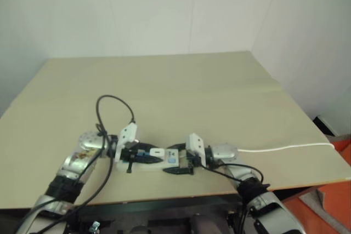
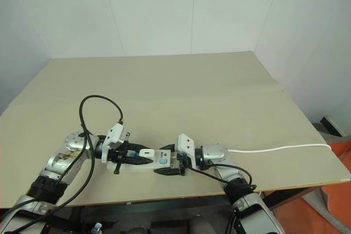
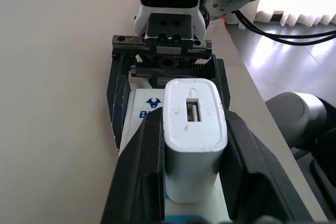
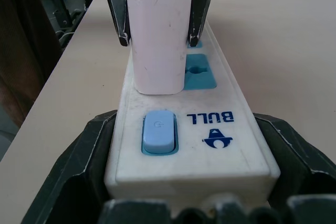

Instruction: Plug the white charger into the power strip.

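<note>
The power strip (image 4: pixel 210 145) lies on the table near its front edge, and its blue switch (image 4: pixel 159 131) is at the right end. My right gripper (image 2: pixel 167 164) is shut on that end, a black finger (image 4: pixel 79 166) pressed to each long side. The white charger (image 3: pixel 194 140) stands upright on the strip's face beside a blue socket (image 4: pixel 199 72). Its base meets the strip and its prongs are hidden. My left gripper (image 2: pixel 137 159) comes in from the left and is shut on the charger, with its fingers (image 3: pixel 142 171) clamping both sides.
The strip's thin white cord (image 1: pixel 285 147) runs right across the table to its edge. A black cable (image 1: pixel 115 105) loops up from my left wrist. The table's front edge (image 2: pixel 164 197) lies just below both grippers. Open tabletop (image 1: pixel 181 86) stretches behind them.
</note>
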Controlling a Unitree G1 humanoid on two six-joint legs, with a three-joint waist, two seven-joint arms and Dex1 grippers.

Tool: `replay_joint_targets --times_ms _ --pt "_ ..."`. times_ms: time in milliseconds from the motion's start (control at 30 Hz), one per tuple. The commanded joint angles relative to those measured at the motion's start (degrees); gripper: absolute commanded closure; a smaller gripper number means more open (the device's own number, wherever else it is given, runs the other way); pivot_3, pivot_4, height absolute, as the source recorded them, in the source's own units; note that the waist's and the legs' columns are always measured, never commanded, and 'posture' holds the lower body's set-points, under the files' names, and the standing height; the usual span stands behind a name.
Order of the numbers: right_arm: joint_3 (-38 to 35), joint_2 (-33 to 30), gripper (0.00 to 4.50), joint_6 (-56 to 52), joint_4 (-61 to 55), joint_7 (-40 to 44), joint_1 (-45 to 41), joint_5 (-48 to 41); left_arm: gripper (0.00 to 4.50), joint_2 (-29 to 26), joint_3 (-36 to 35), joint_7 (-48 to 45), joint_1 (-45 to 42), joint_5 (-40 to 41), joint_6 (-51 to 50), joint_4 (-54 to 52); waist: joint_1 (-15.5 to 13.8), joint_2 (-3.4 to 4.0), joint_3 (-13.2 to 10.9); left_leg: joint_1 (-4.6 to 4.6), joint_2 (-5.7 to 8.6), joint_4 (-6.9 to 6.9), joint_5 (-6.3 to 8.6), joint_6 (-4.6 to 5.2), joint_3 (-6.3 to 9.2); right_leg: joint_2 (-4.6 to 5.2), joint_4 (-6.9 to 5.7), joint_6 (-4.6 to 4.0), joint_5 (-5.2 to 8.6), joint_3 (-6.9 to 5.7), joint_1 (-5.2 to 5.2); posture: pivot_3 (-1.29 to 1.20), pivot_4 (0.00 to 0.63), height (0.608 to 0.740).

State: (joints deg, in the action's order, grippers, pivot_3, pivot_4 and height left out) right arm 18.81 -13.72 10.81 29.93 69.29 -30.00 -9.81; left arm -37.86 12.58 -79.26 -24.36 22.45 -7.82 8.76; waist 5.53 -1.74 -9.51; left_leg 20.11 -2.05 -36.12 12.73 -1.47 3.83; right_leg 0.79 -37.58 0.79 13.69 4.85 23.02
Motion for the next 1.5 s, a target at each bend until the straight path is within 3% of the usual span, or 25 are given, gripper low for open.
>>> replay_joint_targets --times_ms 33,467,1200,1500 --pt "-0.16 -1.32 1.08 -0.74 0.78 0.02 1.34 1.51 3.49 -1.46 2.39 2.34 2.62 -5.60 -3.48 3.14 -0.02 0.05 0.04 0.01 0.00 0.00 0.00 0.00 0.00 0.00 0.01 0.00 0.00 0.00 0.00 0.00 0.150 0.740" --pt "-0.17 -1.35 1.08 -0.60 1.32 0.21 0.67 1.33 3.49 -2.79 0.19 0.73 7.73 -4.44 -2.36 3.70 0.10 0.15 0.12 -0.06 -0.02 0.11 0.00 0.00 -0.09 -0.03 0.04 -0.36 0.22 0.09 0.01 0.00 0.150 0.740" --pt "-0.32 -1.43 1.08 -0.83 0.58 -0.24 0.86 1.10 3.49 -2.37 2.96 -4.95 4.47 -5.84 2.33 10.32 0.24 0.14 0.12 -0.15 -0.08 0.22 0.01 -0.01 -0.37 -0.15 0.05 -0.43 0.28 0.42 0.08 0.00 0.150 0.740" --pt "-0.23 -1.42 1.08 -0.92 0.42 -0.15 0.80 0.95 0.71 -1.27 0.94 -4.74 4.72 -4.83 2.22 9.84 -0.03 0.21 0.13 -0.15 -0.01 0.22 0.01 -0.01 -0.45 -0.21 0.10 -0.44 0.30 0.71 0.08 0.00 0.150 0.740"
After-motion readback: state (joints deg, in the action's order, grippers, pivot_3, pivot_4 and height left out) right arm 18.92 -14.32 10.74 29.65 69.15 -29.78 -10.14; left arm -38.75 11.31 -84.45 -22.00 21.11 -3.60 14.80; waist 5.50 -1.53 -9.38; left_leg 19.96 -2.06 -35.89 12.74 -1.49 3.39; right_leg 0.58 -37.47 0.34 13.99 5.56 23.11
